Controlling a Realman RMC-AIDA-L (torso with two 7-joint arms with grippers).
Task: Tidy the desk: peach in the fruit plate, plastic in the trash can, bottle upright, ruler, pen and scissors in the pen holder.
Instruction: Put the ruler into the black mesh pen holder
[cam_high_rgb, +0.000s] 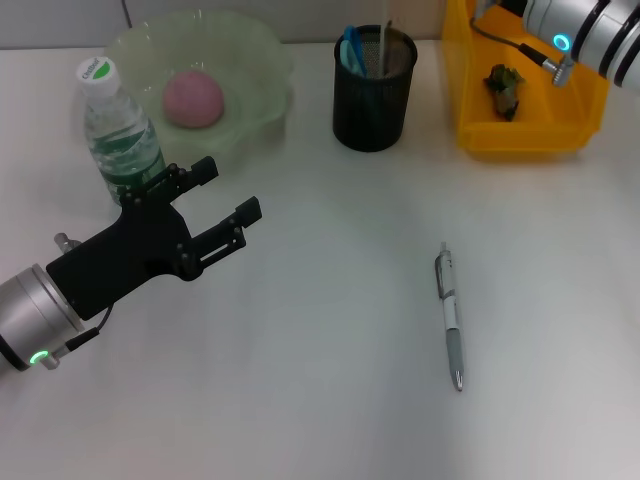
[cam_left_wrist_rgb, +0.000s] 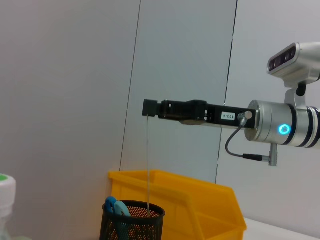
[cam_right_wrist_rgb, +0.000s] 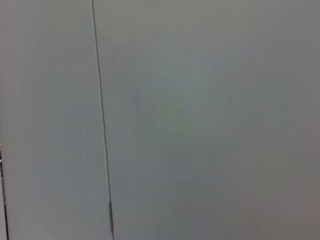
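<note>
**Ruler hanging over the cup, pen left on the table**

At the left, the left gripper (cam_high_rgb: 222, 207) hovers low over the table (cam_high_rgb: 320, 400) just beside the upright bottle (cam_high_rgb: 118, 132), its fingers spread wide and holding nothing. Behind it the peach (cam_high_rgb: 193, 98) sits in the fruit plate (cam_high_rgb: 255, 55). In the middle stands the pen holder (cam_high_rgb: 372, 95) with the scissors (cam_high_rgb: 352, 50) already inside. The left wrist view shows the right gripper (cam_left_wrist_rgb: 150, 108) high above it, fingers closed narrowly on the top end of the ruler (cam_left_wrist_rgb: 148, 165), which hangs straight down with its lower end at or just inside the cup's mouth. The pen (cam_high_rgb: 450, 315) lies flat on the open table, well apart from everything. At the right, the trash can (cam_high_rgb: 470, 110) holds a dark crumpled scrap (cam_high_rgb: 503, 88).

Judging by this, the risk is the release: the ruler is long and thin, so dropped from a height it could bounce or lean hard on the rim and tip out. The scissors handles may also block its path down.
</note>
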